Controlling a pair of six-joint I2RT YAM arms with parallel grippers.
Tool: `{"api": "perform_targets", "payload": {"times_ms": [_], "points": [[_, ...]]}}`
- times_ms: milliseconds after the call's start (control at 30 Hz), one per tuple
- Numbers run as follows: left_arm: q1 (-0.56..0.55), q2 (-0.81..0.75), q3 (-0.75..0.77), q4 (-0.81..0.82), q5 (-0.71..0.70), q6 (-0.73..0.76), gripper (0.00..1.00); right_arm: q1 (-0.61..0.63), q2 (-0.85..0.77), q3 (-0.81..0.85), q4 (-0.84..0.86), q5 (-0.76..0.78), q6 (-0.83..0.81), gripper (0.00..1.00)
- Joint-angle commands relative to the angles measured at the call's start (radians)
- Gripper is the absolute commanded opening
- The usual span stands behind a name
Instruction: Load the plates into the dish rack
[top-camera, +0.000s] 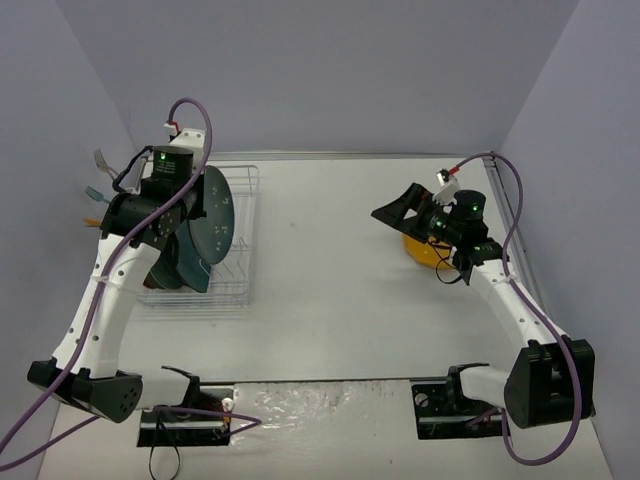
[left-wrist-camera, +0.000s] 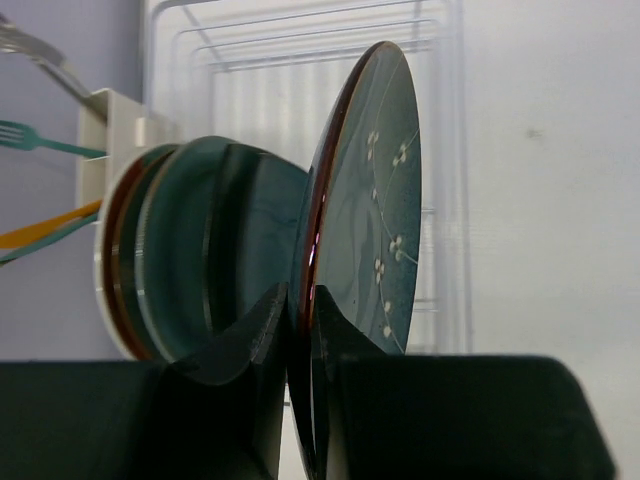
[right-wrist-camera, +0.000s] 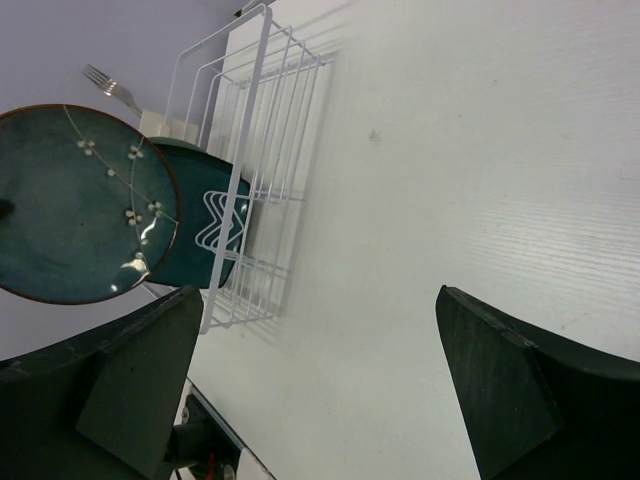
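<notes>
The left gripper (left-wrist-camera: 300, 310) is pinching a teal flower plate (left-wrist-camera: 370, 200), standing it up over the dish rack (top-camera: 240, 285) at the left. The right gripper (right-wrist-camera: 318, 300) is gaping wide, empty, by the yellow plate (top-camera: 418, 252).

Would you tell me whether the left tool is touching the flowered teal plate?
Touching: left wrist view shows the left tool pinching the plate at its rim.

Dish rack (top-camera: 245, 190) sits on the left of the table (top-camera: 330, 280), cutlery cup (left-wrist-camera: 110, 125) on its outer left side. Plates (top-camera: 185, 265) stand on edge inside. Just beside them the raised plate (top-camera: 216, 215) stands upright, rim between the left gripper (left-wrist-camera: 300, 300) fingers. Well apart, far right, the lone plate (top-camera: 420, 252) lies flat, partly under the right gripper (top-camera: 400, 208).
</notes>
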Motion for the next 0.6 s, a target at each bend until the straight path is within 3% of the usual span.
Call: {"api": "perform_targets", "payload": {"times_ms": [0,267,567], "points": [[0.034,0.036,0.085,0.088,-0.156,0.167,0.00,-0.026,-0.049,-0.009,-0.007,-0.003,-0.041,1.00],[0.089,0.115,0.036,0.149,-0.141,0.213,0.00,-0.038,-0.066,-0.019,-0.017,-0.009,-0.044,1.00],[0.096,0.131,-0.097,0.190,-0.088,0.165,0.00,-0.064,-0.075,-0.041,-0.024,0.003,-0.046,1.00]]}}
